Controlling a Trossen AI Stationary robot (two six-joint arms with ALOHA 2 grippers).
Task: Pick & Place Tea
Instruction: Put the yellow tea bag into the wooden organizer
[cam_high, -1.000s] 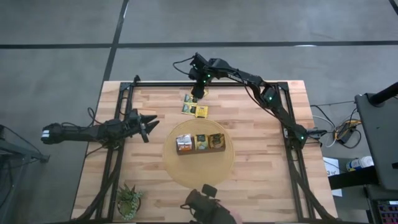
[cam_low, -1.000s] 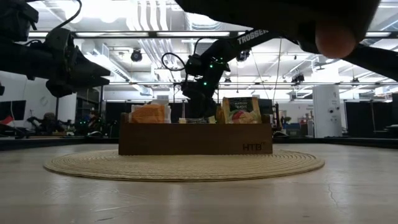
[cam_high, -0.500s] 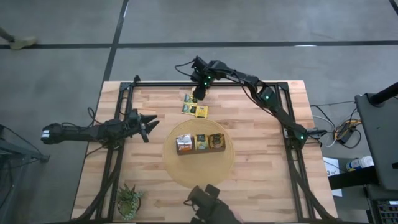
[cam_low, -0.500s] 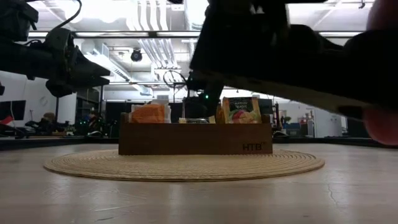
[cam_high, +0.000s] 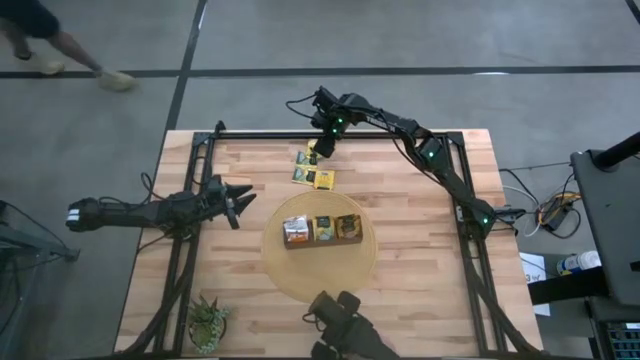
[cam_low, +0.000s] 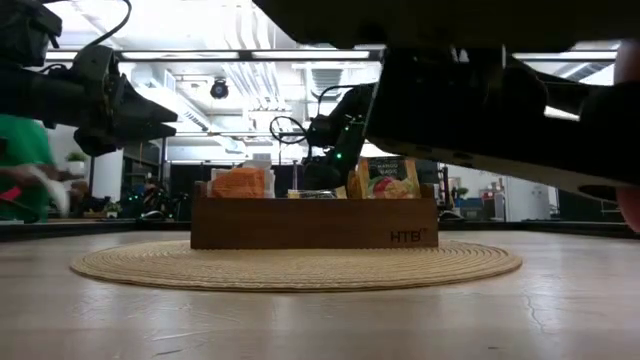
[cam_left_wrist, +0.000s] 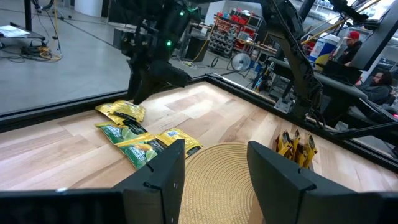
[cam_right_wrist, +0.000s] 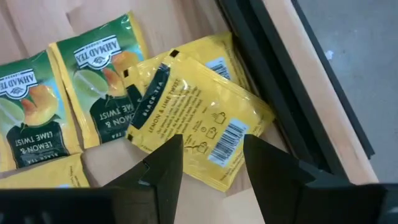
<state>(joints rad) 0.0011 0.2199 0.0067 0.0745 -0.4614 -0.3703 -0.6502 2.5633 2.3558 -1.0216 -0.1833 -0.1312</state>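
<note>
- Poised over the yellow sachet (cam_right_wrist: 198, 121) at the table's far edge, beyond the brown box (cam_high: 322, 231): right gripper (cam_right_wrist: 208, 163), fingers spread, nothing between them.
- More sachets (cam_high: 312, 177) lying loose just beside it, short of the box.
- Waiting left of the box: left gripper (cam_high: 240, 204), fingers apart, empty.
- Best approach, judging from here: straight down, straddling the top sachet alone, clear of the frame rail (cam_right_wrist: 280, 81).
</note>
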